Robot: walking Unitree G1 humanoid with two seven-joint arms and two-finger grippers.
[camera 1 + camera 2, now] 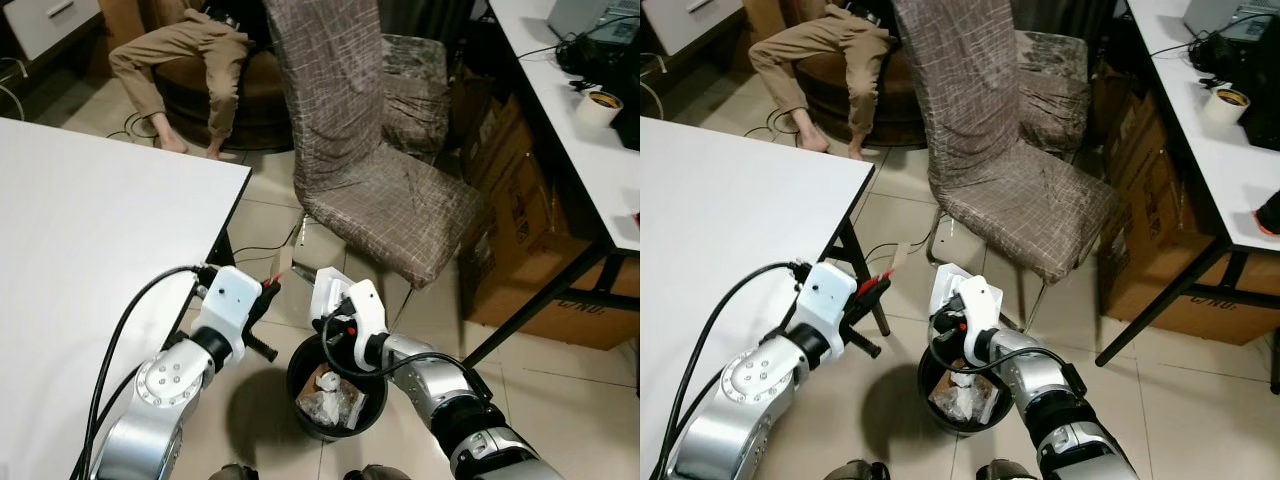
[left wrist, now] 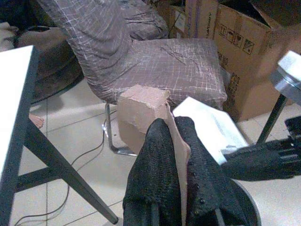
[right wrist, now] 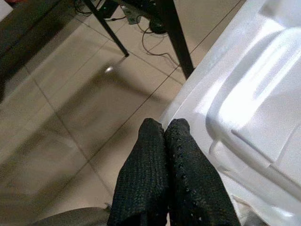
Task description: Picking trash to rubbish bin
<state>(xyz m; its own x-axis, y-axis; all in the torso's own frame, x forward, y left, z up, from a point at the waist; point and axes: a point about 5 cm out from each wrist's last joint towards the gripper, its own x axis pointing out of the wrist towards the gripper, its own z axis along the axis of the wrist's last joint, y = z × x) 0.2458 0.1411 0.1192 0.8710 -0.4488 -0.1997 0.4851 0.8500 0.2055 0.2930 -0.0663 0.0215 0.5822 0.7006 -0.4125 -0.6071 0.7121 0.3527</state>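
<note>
White flat-topped desk (image 1: 90, 230) on the robot's left; grey-brown fabric-covered chair (image 1: 370, 170) ahead; stacked brown cardboard boxes (image 1: 520, 230) beyond it, under a second white desk (image 1: 580, 150). A person's legs in tan trousers (image 1: 180, 50) at the far side of the tiled floor (image 1: 270, 210).

Round black rubbish bin (image 1: 335, 385) stands on the floor below the right gripper; crumpled clear plastic and paper waste (image 1: 330, 400) already inside.

Left gripper (image 2: 175, 136): fingers pinching a thin tan cardboard scrap (image 2: 141, 110), which stands up past the fingertips, just beside the bin rim, not yet over the opening.

Right gripper (image 3: 164, 129): fingers pressed together on the edge of a white moulded plastic tray (image 3: 249, 103), held above the bin's far rim.

Handling judgement: both pieces look light. The cardboard is stiff but bendable and torn at the top; an edge pinch is adequate. The tray is thin, smooth, probably slippery and springy; its rim is the sensible hold. It appears narrower than the bin mouth, so it should drop in without catching on the rim.
</note>
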